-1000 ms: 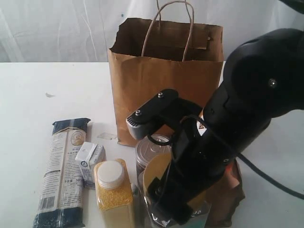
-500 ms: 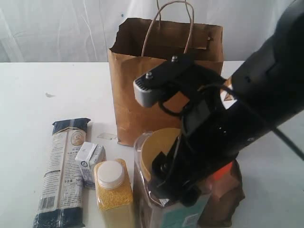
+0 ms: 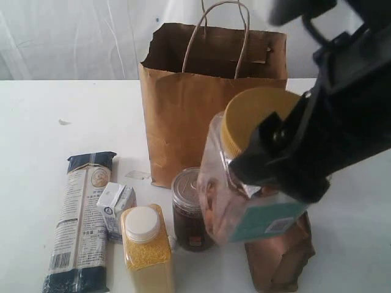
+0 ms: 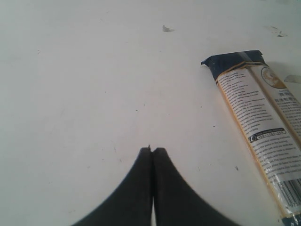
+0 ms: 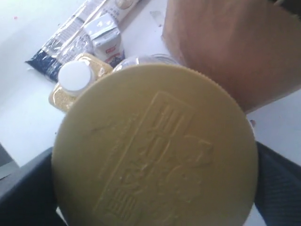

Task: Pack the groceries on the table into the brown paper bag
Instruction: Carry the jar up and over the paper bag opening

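My right gripper (image 3: 278, 162) is shut on the large gold-lidded jar (image 3: 241, 189), which hangs tilted above the table in front of the brown paper bag (image 3: 201, 104). Its gold lid (image 5: 155, 146) fills the right wrist view, with black fingers (image 5: 23, 193) at both sides. On the table (image 3: 61, 116) lie the dark-blue pasta packet (image 3: 82, 220), the white carton (image 3: 116, 207), the yellow-grain jar (image 3: 145, 244), the silver-topped tin (image 3: 189, 210) and the brown pouch (image 3: 281, 259). My left gripper (image 4: 152, 150) is shut and empty over bare table beside the pasta packet (image 4: 258, 122).
The bag stands upright and open-mouthed at the back middle, its cord handles (image 3: 217, 33) sticking up. White curtain hangs behind the table. A small mark (image 3: 63, 122) lies on the tabletop at the left. The right arm's black body (image 3: 354, 110) fills the right side of the exterior view.
My right gripper has lifted the gold-lidded jar off the table, up and to the right, tilting it. The tin behind it now shows. The left gripper stays shut.
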`<move>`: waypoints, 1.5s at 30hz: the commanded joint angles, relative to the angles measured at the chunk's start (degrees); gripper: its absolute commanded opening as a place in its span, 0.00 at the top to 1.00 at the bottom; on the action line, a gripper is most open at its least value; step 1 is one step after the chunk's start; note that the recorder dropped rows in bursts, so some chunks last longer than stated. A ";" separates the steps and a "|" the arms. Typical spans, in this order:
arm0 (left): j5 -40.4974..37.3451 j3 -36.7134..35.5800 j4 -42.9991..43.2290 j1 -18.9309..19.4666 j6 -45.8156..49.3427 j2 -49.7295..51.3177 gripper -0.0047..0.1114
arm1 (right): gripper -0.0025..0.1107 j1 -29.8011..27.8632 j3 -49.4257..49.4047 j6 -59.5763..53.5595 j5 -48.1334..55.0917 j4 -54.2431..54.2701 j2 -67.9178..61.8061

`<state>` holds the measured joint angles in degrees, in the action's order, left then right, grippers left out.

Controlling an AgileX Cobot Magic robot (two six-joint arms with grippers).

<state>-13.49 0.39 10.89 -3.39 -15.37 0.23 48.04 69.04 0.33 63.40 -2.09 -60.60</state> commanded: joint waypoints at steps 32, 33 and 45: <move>0.02 -0.39 0.21 0.03 0.19 -0.23 0.96 | 0.98 -8.74 32.21 2.70 0.37 -27.36 -12.28; 0.02 -0.39 0.21 0.03 0.19 -0.23 0.96 | 0.98 -9.52 32.93 2.70 0.01 -26.02 -13.33; 0.02 -0.39 0.21 0.03 0.19 -0.23 0.96 | 0.98 -12.21 35.14 2.24 -6.09 -17.65 -22.32</move>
<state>-13.49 0.39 10.89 -3.39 -15.37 0.23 36.27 103.41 3.31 61.53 -19.58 -82.15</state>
